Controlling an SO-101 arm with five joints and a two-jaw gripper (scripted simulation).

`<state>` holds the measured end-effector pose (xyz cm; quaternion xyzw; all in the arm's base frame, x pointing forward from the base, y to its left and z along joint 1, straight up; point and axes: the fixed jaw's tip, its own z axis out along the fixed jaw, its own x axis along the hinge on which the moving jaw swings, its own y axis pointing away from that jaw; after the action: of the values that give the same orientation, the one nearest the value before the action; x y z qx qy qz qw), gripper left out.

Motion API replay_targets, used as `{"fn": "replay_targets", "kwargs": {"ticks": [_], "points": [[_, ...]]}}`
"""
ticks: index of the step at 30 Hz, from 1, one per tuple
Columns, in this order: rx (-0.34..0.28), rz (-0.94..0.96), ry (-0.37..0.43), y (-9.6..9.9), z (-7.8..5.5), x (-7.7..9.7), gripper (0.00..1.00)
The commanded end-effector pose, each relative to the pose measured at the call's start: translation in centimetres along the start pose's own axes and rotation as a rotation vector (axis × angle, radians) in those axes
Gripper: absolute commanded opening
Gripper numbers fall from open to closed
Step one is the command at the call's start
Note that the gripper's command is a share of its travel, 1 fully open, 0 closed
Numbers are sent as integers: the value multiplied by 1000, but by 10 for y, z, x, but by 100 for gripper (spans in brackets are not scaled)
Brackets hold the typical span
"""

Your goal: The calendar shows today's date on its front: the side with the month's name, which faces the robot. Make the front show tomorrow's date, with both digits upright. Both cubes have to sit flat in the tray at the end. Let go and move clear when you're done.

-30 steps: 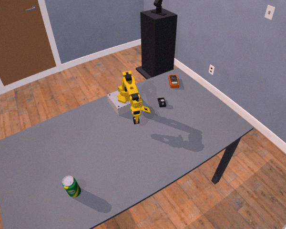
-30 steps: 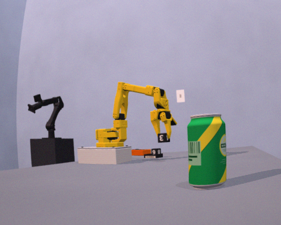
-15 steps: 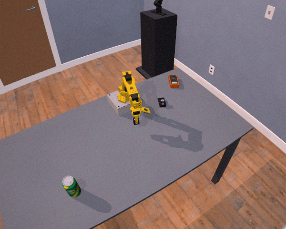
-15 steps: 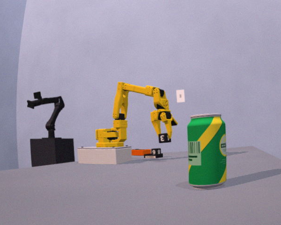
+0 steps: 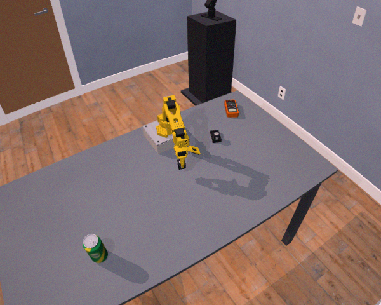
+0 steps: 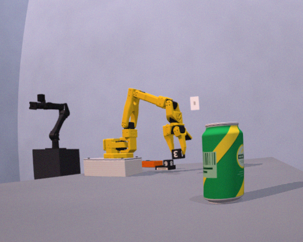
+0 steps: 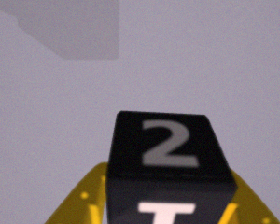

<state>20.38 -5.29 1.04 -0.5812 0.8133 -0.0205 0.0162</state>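
My gripper is shut on a black digit cube and holds it above the table, away from the tray. In the wrist view, the held cube shows an upright 2 on one face and part of a white digit on the face below; the exterior view shows a 3 that looks upside down. The black calendar tray stands on the table with the other cube in it. That cube shows two side digits, apparently 9 and 8; its robot-facing digit cannot be told.
An orange multimeter lies beyond the tray. A green and yellow can stands far off on the table. The arm's white base box is near the table's edge. A black pedestal stands beyond the table.
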Motion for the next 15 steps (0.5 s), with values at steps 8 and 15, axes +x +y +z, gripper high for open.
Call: {"fn": "replay_targets", "kwargs": {"ticks": [8,15], "points": [[-77,12,4,14,19,6,0],[-77,12,4,14,19,6,0]]}}
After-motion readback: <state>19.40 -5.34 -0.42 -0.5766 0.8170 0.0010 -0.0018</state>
